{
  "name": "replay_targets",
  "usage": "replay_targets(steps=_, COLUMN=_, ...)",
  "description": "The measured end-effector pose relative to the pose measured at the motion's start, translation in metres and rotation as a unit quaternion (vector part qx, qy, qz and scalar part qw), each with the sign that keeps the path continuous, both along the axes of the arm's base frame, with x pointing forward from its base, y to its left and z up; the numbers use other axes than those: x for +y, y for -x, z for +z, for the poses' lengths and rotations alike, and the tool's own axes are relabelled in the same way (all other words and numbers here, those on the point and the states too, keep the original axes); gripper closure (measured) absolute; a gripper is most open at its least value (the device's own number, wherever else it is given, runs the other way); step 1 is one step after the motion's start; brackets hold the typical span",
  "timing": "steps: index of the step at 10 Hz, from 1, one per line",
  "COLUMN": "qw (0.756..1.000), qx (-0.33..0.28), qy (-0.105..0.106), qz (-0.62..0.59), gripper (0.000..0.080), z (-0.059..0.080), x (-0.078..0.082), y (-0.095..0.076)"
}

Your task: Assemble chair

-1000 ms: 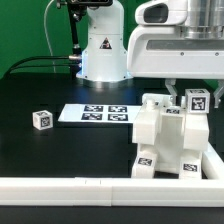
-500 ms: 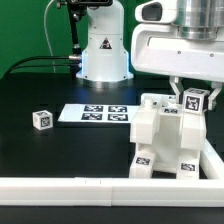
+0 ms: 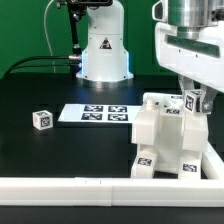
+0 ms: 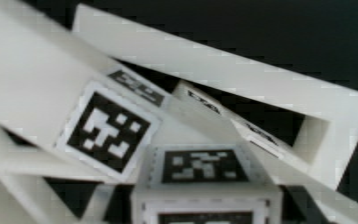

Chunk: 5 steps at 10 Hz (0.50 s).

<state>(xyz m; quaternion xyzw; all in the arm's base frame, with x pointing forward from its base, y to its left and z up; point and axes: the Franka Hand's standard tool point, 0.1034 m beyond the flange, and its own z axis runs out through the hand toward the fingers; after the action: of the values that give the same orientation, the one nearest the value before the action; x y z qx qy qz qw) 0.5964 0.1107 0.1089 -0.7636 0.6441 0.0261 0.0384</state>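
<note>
While hovering beside marker board [image 3: 94,114], end effector [image 3: 195,100] is pinching tagged cube [image 3: 193,104] atop chair [image 3: 165,140]; rigid, light, slick plastic, best gripped across flat faces.

- Backdrop is a plain green wall [image 3: 25,30], flat colour, kinda like a green screen.
- The table [image 3: 60,150] has a matte black top, pretty evenly lit with no harsh shadows.
- A long low white rail [image 3: 100,188] runs along the near edge of it.
- The marker board [image 3: 95,114] lies flat mid-table.
- Some dark cables [image 3: 45,62] trail across the back.
</note>
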Motion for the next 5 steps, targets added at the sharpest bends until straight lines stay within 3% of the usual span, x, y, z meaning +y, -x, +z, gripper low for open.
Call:
replay_targets(steps=2, qw=0.998, qx=0.006, qy=-0.005, qz=-0.067, gripper=0.0535, z=-0.0002, x=0.0019, y=0.0001)
replay_targets(steps=3, qw=0.999, qx=0.005, qy=-0.005, qz=-0.053, gripper=0.0484, z=-0.0006, x=0.0020, y=0.0003)
replay_targets(steps=4, qw=0.999, qx=0.004, qy=-0.004, qz=-0.038, gripper=0.0349, z=-0.0014, x=0.0020, y=0.0006)
replay_targets(steps=5, qw=1.000, qx=0.004, qy=-0.004, qz=-0.030, gripper=0.0349, z=-0.0012, x=0.0024, y=0.0004)
